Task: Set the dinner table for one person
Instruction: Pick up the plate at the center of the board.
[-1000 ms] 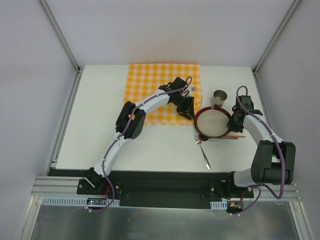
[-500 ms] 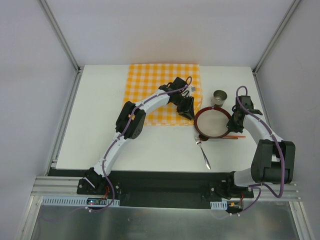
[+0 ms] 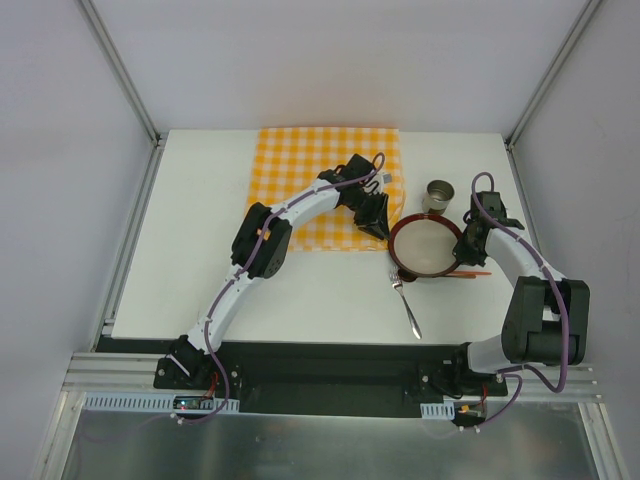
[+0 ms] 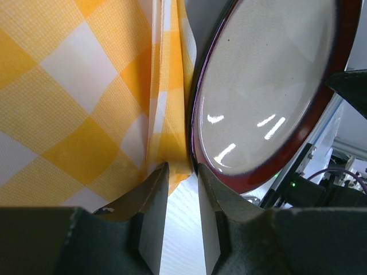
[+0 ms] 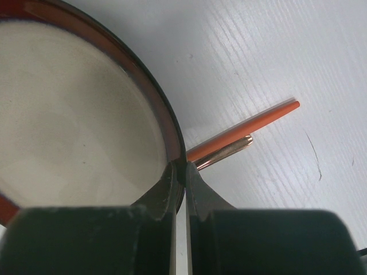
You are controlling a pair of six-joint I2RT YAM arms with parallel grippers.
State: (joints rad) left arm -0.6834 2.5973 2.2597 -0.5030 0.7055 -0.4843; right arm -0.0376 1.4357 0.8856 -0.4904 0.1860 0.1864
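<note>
A dark red plate (image 3: 425,245) with a pale middle lies on the white dinner table (image 3: 190,270), right of centre. My right gripper (image 3: 464,246) is shut on the plate's right rim (image 5: 175,143), one finger on each side (image 5: 184,169). My left gripper (image 3: 376,229) is at the near right corner of the orange-and-white checked cloth (image 3: 320,180), close to the plate's left rim (image 4: 198,132). Its jaws stand narrowly apart, with a bunched fold of the cloth (image 4: 163,114) just beyond their tips (image 4: 182,167).
A metal cup (image 3: 438,195) stands behind the plate. A fork (image 3: 408,305) lies in front of the plate. An orange stick (image 5: 252,123) and a gold metal handle (image 5: 226,152) lie partly under the plate's right rim. The table's right edge is close to the right arm.
</note>
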